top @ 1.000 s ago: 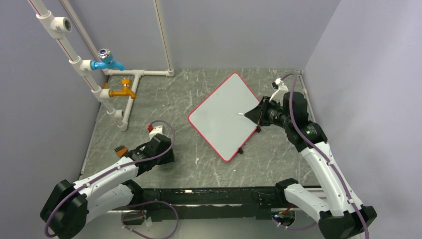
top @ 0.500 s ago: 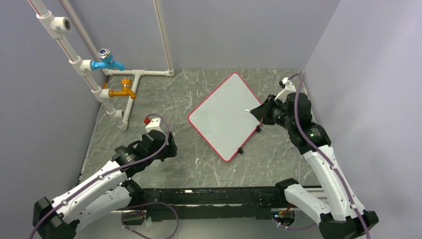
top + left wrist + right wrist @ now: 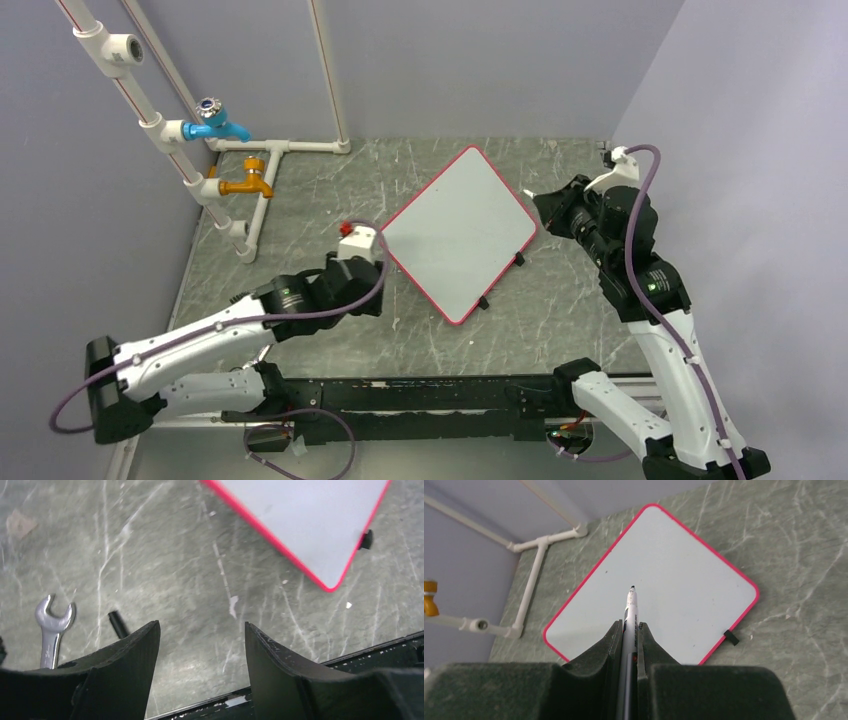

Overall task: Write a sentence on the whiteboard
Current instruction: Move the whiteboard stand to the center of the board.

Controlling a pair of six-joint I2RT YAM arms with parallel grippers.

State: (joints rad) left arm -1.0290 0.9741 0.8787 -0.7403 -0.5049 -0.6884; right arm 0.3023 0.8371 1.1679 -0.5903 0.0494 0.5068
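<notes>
The whiteboard (image 3: 458, 235) lies flat on the table, turned like a diamond, white with a thin red rim (image 3: 589, 575). Its surface is blank and the sentence is not in view. My right gripper (image 3: 547, 206) (image 3: 629, 627) hangs by the board's right corner, shut on a white marker (image 3: 630, 611). The marker's black tip (image 3: 632, 587) points over the board, raised off it. My left gripper (image 3: 370, 295) (image 3: 202, 630) is open and empty, well above bare table beside the board's left corner. The board's near corner (image 3: 327, 586) sits ahead of it to the right.
A white pipe frame (image 3: 255, 190) with a blue tap (image 3: 212, 120) and an orange tap (image 3: 248, 182) stands at the back left. Two black clips (image 3: 518, 260) (image 3: 483, 302) sit on the board's near right edge. A small wrench (image 3: 52, 630) and a short black piece (image 3: 118, 623) lie near my left gripper.
My left arm rose and moved a little to the right, near the board's left corner. My right gripper pulled back off the board toward its right corner with the marker.
</notes>
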